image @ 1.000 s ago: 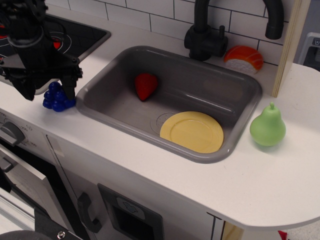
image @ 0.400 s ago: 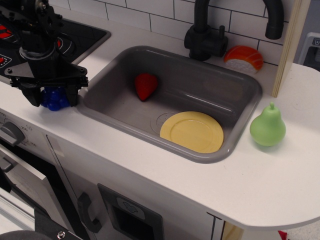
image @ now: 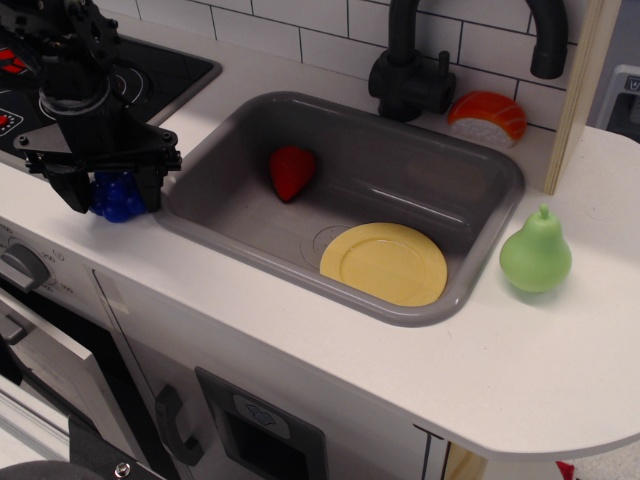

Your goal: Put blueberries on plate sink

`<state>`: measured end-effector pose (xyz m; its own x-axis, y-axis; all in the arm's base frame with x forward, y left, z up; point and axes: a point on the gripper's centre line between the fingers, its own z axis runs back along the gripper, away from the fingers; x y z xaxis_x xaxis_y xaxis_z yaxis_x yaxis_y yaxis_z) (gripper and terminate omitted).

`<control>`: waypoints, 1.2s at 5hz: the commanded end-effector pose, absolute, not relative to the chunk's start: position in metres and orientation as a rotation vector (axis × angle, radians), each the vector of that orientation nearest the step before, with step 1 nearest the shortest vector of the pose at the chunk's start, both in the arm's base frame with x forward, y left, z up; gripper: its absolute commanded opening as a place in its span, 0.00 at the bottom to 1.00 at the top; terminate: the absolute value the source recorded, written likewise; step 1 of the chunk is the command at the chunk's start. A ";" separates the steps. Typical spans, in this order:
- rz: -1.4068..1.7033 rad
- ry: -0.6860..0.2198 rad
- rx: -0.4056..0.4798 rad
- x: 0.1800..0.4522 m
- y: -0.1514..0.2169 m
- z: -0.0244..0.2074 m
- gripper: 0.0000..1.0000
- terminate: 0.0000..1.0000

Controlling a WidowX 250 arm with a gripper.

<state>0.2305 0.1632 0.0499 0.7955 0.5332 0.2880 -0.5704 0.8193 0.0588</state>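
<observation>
at the left of the frame the black gripper (image: 108, 190) hangs down over the white counter (image: 560, 360), just left of the sink (image: 240, 215). its two fingers (image: 150, 186) stand one on each side of the blueberries (image: 117, 196), close against them, but i cannot tell if they are squeezing the berries or just standing by them. the blueberries are dark blue and shiny, near the left rim of the sink and not in it.

the sink is grey and fills the middle of the frame. the plate (image: 384, 264) is pale yellow and lies flat in the lower right part of the sink. a red strawberry (image: 292, 172) lies in the upper left part of the sink, well apart from the plate.

a green pear (image: 536, 254) stands on the counter right of the sink. a black tap (image: 412, 70) is at the top behind the sink, with an orange and white toy (image: 487, 117) beside it. a black stovetop (image: 165, 70) is in the upper left corner.
</observation>
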 end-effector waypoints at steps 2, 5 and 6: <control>0.686 -0.338 0.097 0.258 0.117 0.107 0.00 0.00; 0.718 -0.342 0.058 0.279 0.039 0.064 0.00 0.00; 0.705 -0.324 0.028 0.284 0.015 0.050 0.00 0.00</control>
